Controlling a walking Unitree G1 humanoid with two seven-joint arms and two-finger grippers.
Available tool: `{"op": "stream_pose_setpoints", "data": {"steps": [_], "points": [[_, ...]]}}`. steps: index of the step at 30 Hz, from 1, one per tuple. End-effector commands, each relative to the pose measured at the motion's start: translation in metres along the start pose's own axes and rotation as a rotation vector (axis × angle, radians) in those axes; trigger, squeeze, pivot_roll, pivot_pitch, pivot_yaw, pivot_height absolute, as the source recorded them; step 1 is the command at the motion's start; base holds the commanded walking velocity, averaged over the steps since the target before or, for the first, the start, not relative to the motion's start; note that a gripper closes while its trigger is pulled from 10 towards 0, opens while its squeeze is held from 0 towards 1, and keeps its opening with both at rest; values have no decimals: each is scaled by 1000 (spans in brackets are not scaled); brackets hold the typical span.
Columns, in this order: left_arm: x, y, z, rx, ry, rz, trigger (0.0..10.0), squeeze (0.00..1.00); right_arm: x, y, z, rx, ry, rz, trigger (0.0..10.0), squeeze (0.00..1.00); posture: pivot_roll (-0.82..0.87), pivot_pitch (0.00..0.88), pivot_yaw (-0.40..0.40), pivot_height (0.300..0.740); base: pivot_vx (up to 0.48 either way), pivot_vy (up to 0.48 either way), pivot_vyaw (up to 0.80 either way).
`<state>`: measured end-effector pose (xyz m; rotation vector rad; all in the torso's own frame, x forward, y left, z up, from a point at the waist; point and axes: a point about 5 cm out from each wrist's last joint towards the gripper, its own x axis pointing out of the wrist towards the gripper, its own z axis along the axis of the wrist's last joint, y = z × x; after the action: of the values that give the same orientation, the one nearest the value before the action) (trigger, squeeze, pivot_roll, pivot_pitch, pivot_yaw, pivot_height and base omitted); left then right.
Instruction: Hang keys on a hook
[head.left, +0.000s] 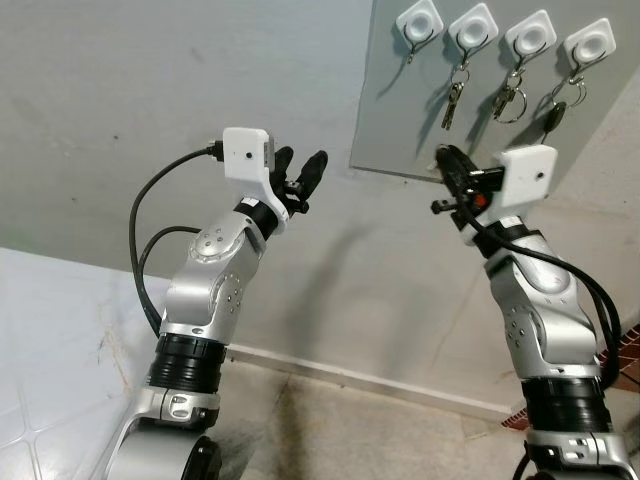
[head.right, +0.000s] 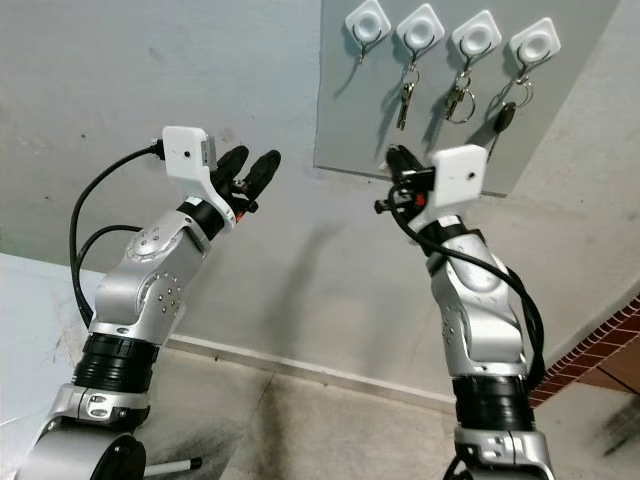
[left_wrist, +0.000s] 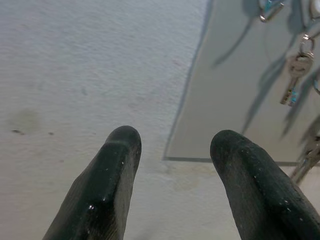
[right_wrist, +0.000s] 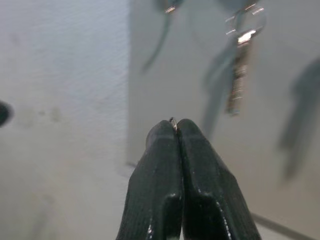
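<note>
silver arms raised, right end effector below hooks

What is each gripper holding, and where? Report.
Left gripper: open, nothing. Right gripper: shut on a tiny metal bit at its tips; unclear what.

left hand raised, fingers apart | right hand raised, fingers pressed together

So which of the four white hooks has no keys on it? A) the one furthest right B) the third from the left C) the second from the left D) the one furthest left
D: the leftmost hook hangs bare, while the other three each hold keys.
</note>
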<state>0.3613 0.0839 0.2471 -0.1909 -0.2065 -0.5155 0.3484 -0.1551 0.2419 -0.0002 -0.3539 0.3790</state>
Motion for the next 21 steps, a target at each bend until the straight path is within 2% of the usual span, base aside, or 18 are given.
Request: {"op": "stream_pose_setpoints", "data": {"steps": [1,10,21], "points": [[4,-8,8,19,-12,-46,10000,0,7,7,4,14,-22,47,10000,0,6,128,-2,740,0,0,0],[8,-19,17,20,-40,-99,10000,0,29,19,17,79,-91,116,10000,0,9,125,-6,740,0,0,0],[12,-26,26,27,-62,-139,10000,0,48,22,35,128,-177,113,10000,0,8,115,-4,740,0,0,0]]}}
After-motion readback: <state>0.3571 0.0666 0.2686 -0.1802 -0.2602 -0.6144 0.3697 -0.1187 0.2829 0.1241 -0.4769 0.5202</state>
